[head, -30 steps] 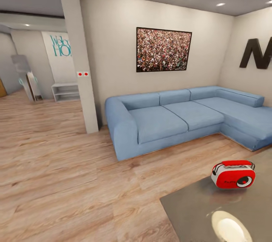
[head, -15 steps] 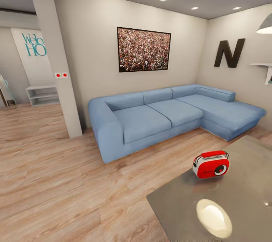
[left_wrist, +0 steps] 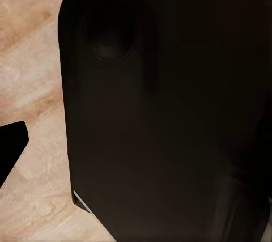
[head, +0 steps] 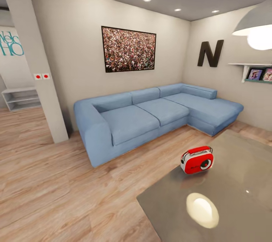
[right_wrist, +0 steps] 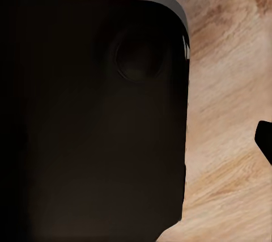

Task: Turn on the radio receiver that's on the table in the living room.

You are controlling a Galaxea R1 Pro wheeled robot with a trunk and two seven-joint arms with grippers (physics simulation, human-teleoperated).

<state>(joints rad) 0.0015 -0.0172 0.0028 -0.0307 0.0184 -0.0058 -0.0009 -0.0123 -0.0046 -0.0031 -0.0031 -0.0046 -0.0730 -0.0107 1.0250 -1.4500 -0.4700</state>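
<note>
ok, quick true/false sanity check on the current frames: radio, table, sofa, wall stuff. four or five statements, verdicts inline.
1. The small bright-red retro radio stands upright on the glossy grey-beige coffee table. True.
2. The radio sits at the middle of the table. False: it stands near the table's edge closest to the sofa.
3. The big blue sectional sofa stands against the beige wall, under a dark-framed picture. True.
4. A dark letter N lies on the table. False: it hangs on the wall above the sofa's far end.
5. The radio is lying on the light wood floor. False: it is on the table.
</note>
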